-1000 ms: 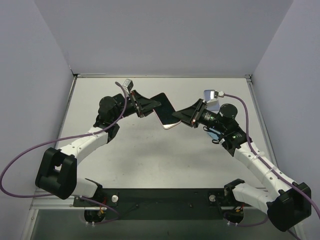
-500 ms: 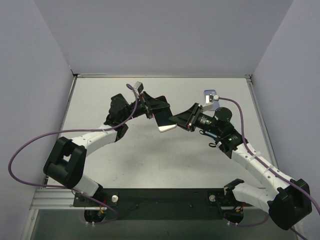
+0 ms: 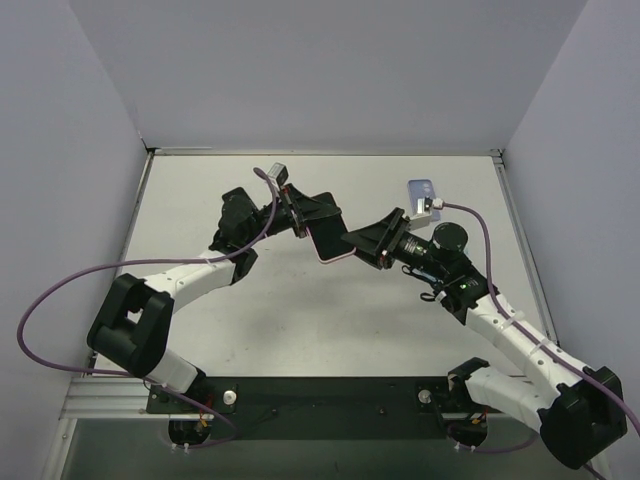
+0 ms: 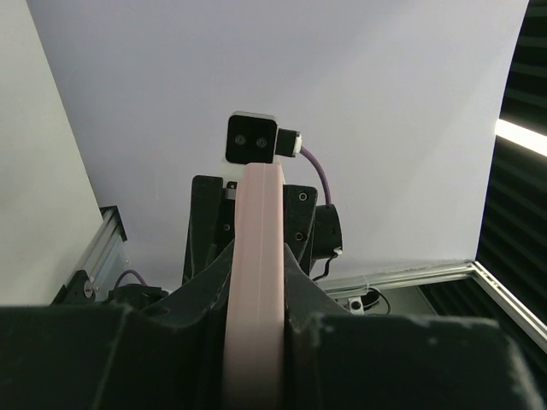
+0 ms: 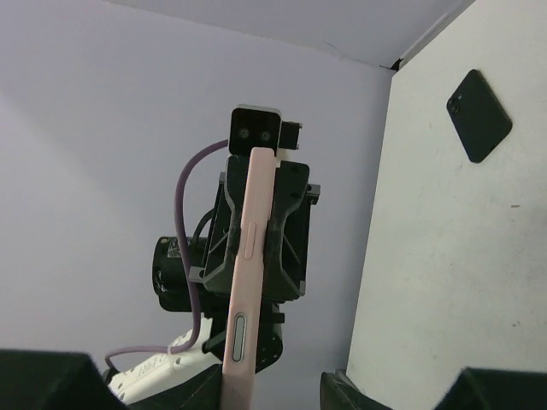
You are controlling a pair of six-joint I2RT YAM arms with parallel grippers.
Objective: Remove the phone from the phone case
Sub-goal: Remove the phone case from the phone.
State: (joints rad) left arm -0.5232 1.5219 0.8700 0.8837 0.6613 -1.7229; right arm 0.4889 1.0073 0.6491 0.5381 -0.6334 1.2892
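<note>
The phone shows its dark screen in the top view. It sits in a pink phone case held above the table's middle. My left gripper is shut on its upper left end. In the left wrist view the case's pink edge stands pinched between both fingers. My right gripper is at the other end with jaws open. In the right wrist view the case rests against one finger, with a gap to the other finger.
A flat black phone-shaped thing lies on the white table, seen clearly only in the right wrist view. Grey walls close in the back and both sides. Purple cables trail from both arms.
The left arm carried the cased phone slightly right and the right gripper stayed about where it was. The right gripper's jaws, shut on the case before, have opened.
</note>
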